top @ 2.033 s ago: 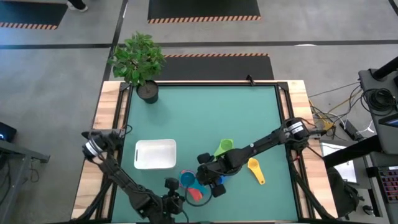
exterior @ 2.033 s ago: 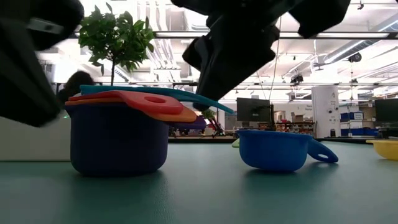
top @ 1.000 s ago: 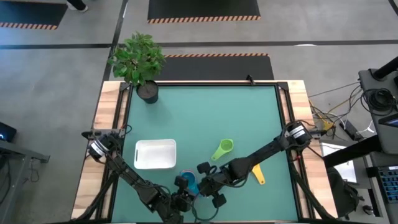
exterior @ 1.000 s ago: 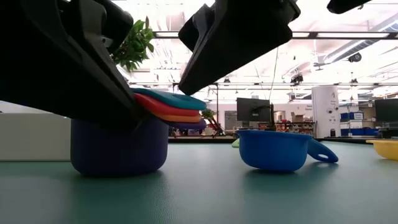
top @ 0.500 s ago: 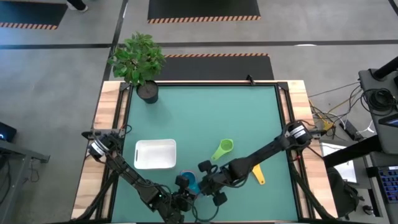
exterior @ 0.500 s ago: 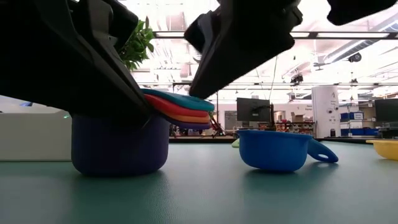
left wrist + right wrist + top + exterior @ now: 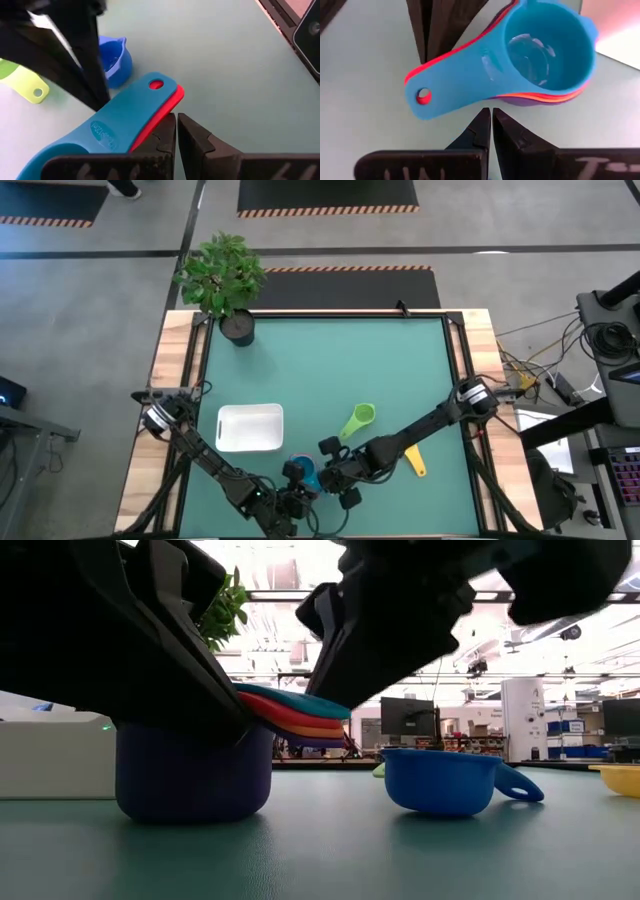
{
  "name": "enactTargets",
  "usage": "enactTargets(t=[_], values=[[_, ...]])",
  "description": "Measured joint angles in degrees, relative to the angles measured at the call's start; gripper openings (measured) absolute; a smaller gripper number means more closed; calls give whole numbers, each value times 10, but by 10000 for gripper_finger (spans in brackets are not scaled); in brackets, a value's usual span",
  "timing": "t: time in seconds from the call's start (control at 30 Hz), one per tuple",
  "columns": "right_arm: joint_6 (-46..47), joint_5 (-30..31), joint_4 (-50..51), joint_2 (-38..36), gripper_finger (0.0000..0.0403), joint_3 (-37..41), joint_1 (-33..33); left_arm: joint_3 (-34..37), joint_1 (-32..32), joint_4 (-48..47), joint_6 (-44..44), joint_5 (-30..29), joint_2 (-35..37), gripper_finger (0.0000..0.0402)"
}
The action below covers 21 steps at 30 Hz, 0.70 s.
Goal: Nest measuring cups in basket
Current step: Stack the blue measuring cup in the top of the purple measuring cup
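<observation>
Several measuring cups are nested in a stack (image 7: 303,471) that stands on its purple base (image 7: 190,775). The light blue cup (image 7: 540,50) is on top, and the handles (image 7: 125,115) lie one over another. My left gripper (image 7: 176,132) is shut beside the handles. My right gripper (image 7: 490,117) is shut and points at the stack's side. The dark blue cup (image 7: 440,780), the green cup (image 7: 358,420) and the yellow cup (image 7: 412,456) lie apart on the mat. The white basket (image 7: 250,428) stands to the stack's left. My left gripper's shut fingers (image 7: 162,135) lie against the side edge of the stacked handles, where the red handle's edge (image 7: 167,107) runs behind one fingertip. The stack stands upright on the table. My right gripper's tips are close to the stack's top; I cannot tell whether they touch it.
A potted plant (image 7: 237,328) stands at the far left corner. The two arms cross close together at the near edge. The mat's far half (image 7: 330,360) is bare.
My left gripper has come in against the stack from the near side. The handles, fanned out two seconds ago, now lie gathered and have swung a little more to the right in the low view. The purple base has stayed almost in place.
</observation>
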<state>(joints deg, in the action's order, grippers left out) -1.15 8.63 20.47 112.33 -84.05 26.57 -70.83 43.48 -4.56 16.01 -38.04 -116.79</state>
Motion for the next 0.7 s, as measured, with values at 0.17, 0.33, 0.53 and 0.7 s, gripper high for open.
enactTargets(t=[0.17,0.33,0.53,0.7], values=[[3,-1,-5,0,9,0,4,0,0,0,-1,0,0,0],[5,0,-11,0,9,0,5,0,-1,0,-1,0,0,0],[8,0,-18,0,9,0,9,0,-1,0,-1,2,0,0],[8,0,-19,0,9,0,9,1,-1,0,-1,2,0,0]])
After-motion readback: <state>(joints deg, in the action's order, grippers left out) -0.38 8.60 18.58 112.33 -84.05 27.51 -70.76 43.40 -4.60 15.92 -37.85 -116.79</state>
